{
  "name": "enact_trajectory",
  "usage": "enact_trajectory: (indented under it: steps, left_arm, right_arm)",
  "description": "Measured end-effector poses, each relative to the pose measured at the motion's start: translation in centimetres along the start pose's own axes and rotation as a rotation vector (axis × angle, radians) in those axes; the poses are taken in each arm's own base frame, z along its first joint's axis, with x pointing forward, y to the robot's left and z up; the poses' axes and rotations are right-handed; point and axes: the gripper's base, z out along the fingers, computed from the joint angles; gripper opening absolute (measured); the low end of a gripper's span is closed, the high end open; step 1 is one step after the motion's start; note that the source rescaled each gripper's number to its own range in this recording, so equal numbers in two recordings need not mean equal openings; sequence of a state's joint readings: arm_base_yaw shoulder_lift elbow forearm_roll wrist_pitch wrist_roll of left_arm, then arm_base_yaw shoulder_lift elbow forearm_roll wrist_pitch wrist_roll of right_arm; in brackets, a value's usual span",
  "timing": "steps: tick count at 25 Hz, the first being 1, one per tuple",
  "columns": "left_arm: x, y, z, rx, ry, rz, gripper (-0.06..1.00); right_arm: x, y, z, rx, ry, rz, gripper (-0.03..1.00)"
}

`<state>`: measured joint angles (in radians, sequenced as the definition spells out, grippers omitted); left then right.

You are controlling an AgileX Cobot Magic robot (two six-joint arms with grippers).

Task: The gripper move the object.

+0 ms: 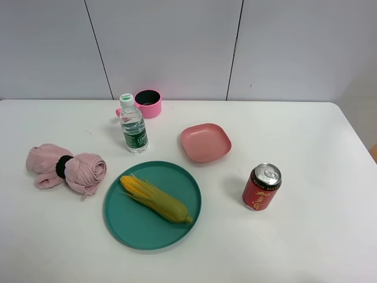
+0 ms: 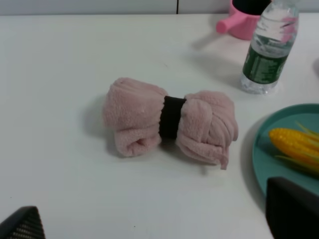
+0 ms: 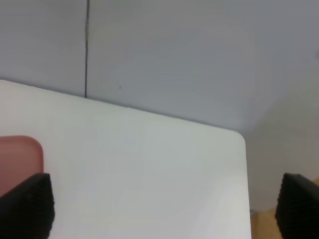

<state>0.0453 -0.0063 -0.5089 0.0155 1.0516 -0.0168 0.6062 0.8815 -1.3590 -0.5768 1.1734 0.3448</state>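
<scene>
The small clear plastic water bottle (image 1: 134, 128) with its white cap and green label stands upright on the white surface (image 1: 306, 135), toward eleven o'clock from the middle, with nothing gripping it. Just behind it, at about one o'clock from the bottle, sits a pink cup with a dark inside (image 1: 147, 103); whether the two touch I cannot tell. A round teal plate (image 1: 135, 221) lies near the bottle at about five o'clock from it, carrying an ear of yellow corn in green husk (image 1: 154, 198). At three o'clock from the bottle is a shallow pink square dish (image 1: 205, 142), and farther off, toward four o'clock, a red drink can (image 1: 261, 187) stands upright. A rolled pink fleece cloth bound with a black band (image 1: 65, 167) lies at eight o'clock from the bottle.

Neither arm shows from the high camera. The left end effector (image 2: 154, 221) has its black fingertips (image 2: 291, 206) spread wide apart and holds nothing, hanging short of the cloth. The right end effector (image 3: 167, 209) is likewise spread and empty, above bare surface, with something reddish-pink showing at the edge of its wrist view.
</scene>
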Motion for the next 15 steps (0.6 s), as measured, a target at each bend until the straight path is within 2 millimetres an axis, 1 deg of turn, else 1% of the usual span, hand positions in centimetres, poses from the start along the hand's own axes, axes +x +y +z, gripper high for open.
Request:
enact_trajectory:
  steps: [3, 6, 8, 10, 12, 15]
  left_arm:
    - [0.0, 0.0, 0.0, 0.000, 0.000, 0.000, 1.00]
    - [0.0, 0.0, 0.0, 0.000, 0.000, 0.000, 1.00]
    - [0.0, 0.0, 0.0, 0.000, 0.000, 0.000, 1.00]
    - [0.0, 0.0, 0.0, 0.000, 0.000, 0.000, 1.00]
    - [0.0, 0.0, 0.0, 0.000, 0.000, 0.000, 1.00]
    - [0.0, 0.0, 0.0, 0.000, 0.000, 0.000, 1.00]
  right_arm:
    - [3.0, -1.7, -2.3, 0.012, -0.009, 0.029, 0.86]
    - [6.0, -2.9, -3.8, 0.011, -0.026, 0.071, 0.86]
    - [7.9, -3.4, -4.4, 0.003, -0.035, 0.093, 0.86]
    - [9.5, -3.7, -5.0, -0.012, -0.039, 0.126, 0.86]
    - [10.7, -3.6, -5.3, -0.015, -0.031, 0.139, 0.86]
    - [11.8, -3.1, -5.8, 0.009, -0.050, 0.137, 0.86]
